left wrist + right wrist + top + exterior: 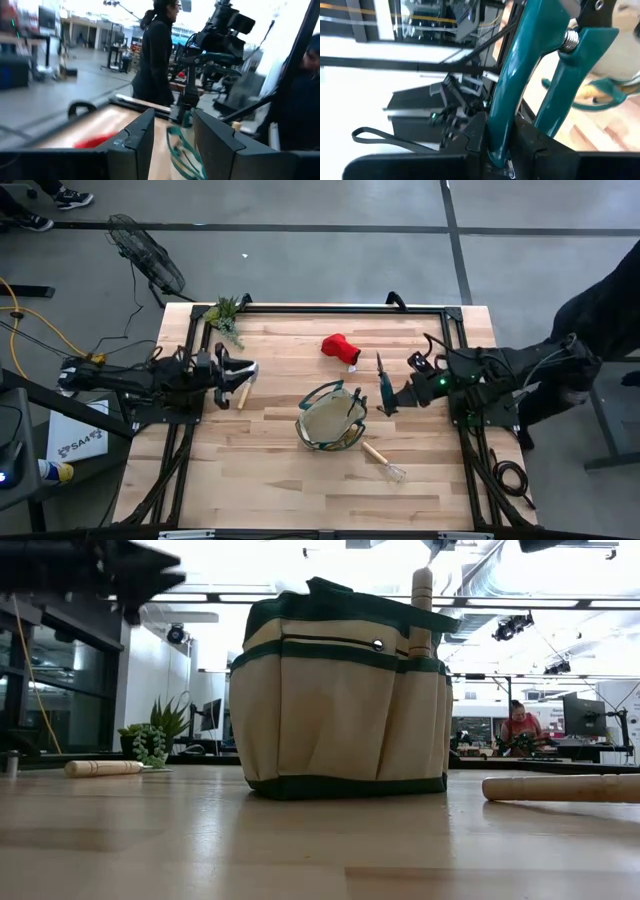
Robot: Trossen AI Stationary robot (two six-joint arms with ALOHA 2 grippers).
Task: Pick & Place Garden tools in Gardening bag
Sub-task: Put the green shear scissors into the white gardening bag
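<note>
We see the right gripper [392, 402] clenched on a green-handled pruner [382, 383]. In the right wrist view the teal handles [520, 75] rise straight out from between its dark fingers [477, 132], pinched at their lower end, with a silver bolt where the two handles cross. From above, the pruner's blade end points away from the gripper toward the far side of the table [270, 480], and the gardening bag [331, 417] sits just beside the gripper, toward the table's middle. The bag stands upright with its mouth open, and a wooden handle [422, 600] pokes up above its rim in the low view.

Beyond the pruner's tip lies the red glove [340, 348]. On the near side of the bag rests the wire rake [383, 461], close to the bag but apart from it.

The left gripper [238, 372] is over the table's left edge, its fingers [137, 142] parted with nothing clearly between them. A wooden-handled trowel [243, 388] lies right beside it; we cannot tell whether they touch. A leafy sprig [226, 315] lies at the far left corner. A person [156, 55] stands in the room behind.
</note>
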